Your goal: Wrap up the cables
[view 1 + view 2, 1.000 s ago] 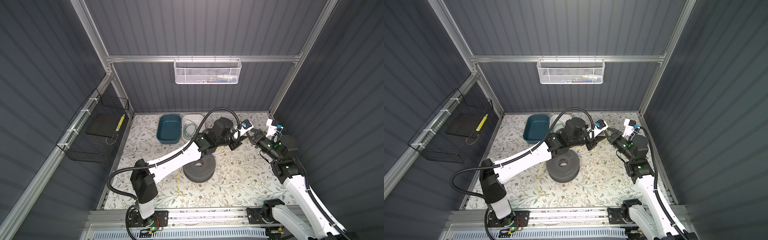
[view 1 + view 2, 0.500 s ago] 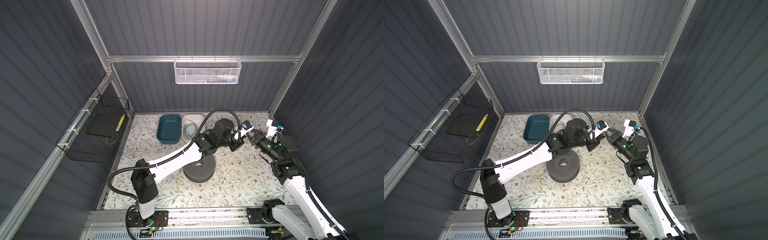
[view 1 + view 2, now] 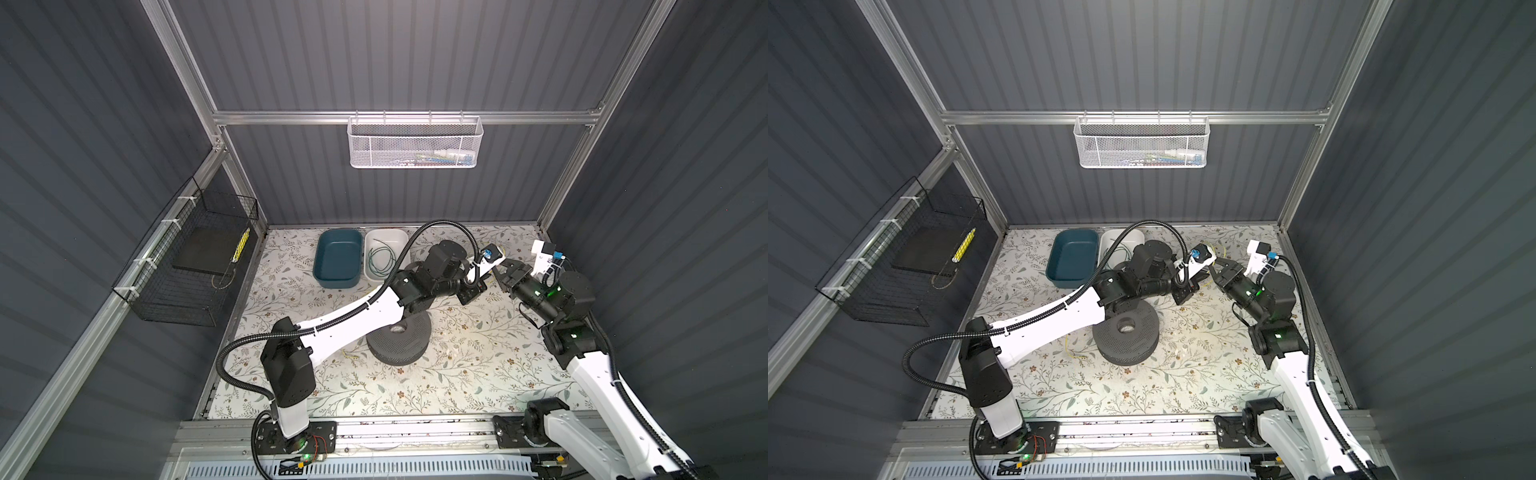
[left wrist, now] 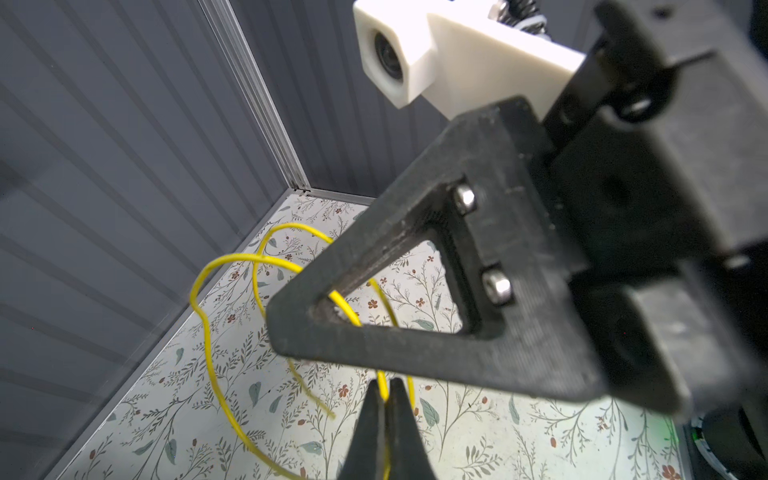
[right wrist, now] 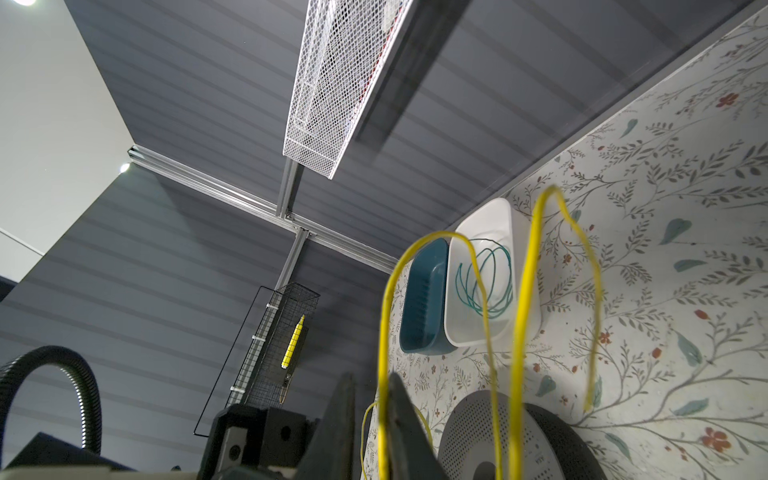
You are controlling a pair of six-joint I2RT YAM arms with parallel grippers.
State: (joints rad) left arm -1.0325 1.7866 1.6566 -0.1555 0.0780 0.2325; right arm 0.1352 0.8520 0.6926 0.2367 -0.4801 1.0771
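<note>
The yellow cable (image 4: 208,332) hangs in loose loops above the floral table at the back right, and my left gripper (image 4: 384,384) is shut on a strand of it. My right gripper (image 5: 370,378) faces it tip to tip with its jaws slightly apart; a yellow cable (image 5: 525,291) strand runs between them, against one finger. In both top views the two grippers meet, left gripper (image 3: 494,269) and right gripper (image 3: 500,274). The green cable (image 3: 382,259) lies coiled in the white bin (image 3: 386,239). A tail of yellow cable (image 3: 349,353) lies by the dark perforated spool (image 3: 399,336).
A teal bin (image 3: 336,259) stands left of the white bin. A white mesh basket (image 3: 415,141) hangs on the back wall. A black wire basket (image 3: 191,257) holding a yellow pen hangs on the left wall. The left arm stretches over the spool.
My left gripper has closed on the yellow cable. My right gripper's jaws, shut before, have parted a little. Both arms stayed almost in place.
</note>
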